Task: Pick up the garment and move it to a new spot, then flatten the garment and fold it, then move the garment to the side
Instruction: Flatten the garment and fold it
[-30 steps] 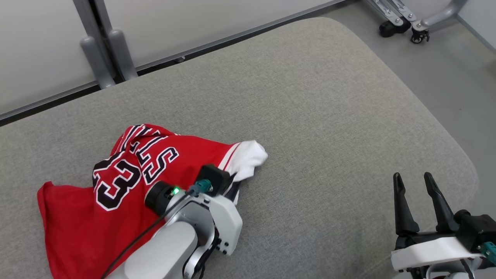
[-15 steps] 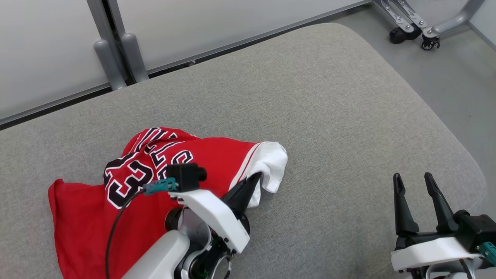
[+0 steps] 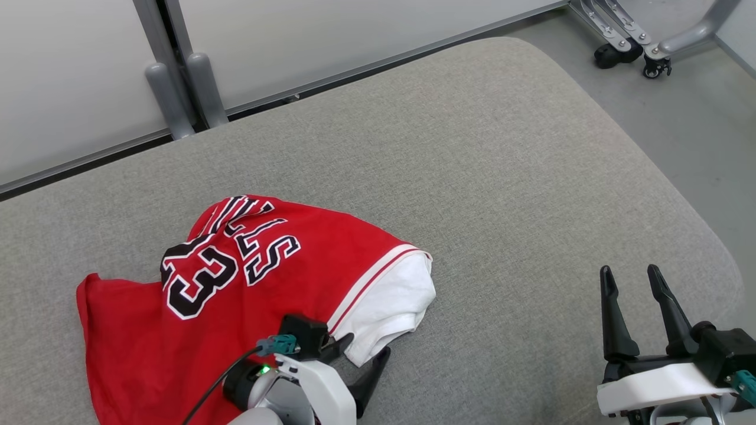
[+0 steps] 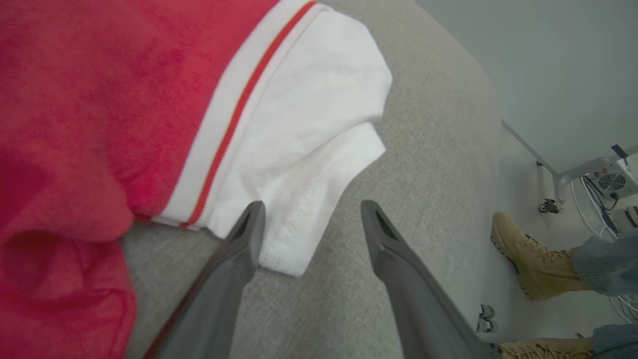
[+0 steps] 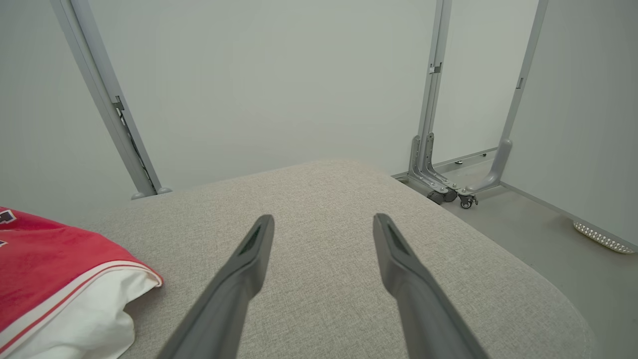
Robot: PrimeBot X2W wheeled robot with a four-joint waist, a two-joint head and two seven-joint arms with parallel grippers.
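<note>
Jersey (image 3: 248, 283) lying rumpled lower left; flattening and folding still pending. Left hand (image 3: 367, 346) hanging wide open, empty, at sleeve (image 3: 390, 301); right hand (image 3: 629, 268) open, empty.

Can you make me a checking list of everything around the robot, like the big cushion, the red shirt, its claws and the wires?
Surface: grey fabric cushion, rounded corner, mostly bare.
Job's things: red jersey, rumpled, not folded; white sleeve on its right side.
Clutter: nothing seen.
Grippers: left gripper open, low at the sleeve's corner, gripping nothing; right gripper open, empty, over bare cushion.
Cables: dark cable with a teal plug on the left wrist; wires on the floor.
Surroundings: pale wall panels, grey posts, wheeled frame, a person's tan boot.
</note>
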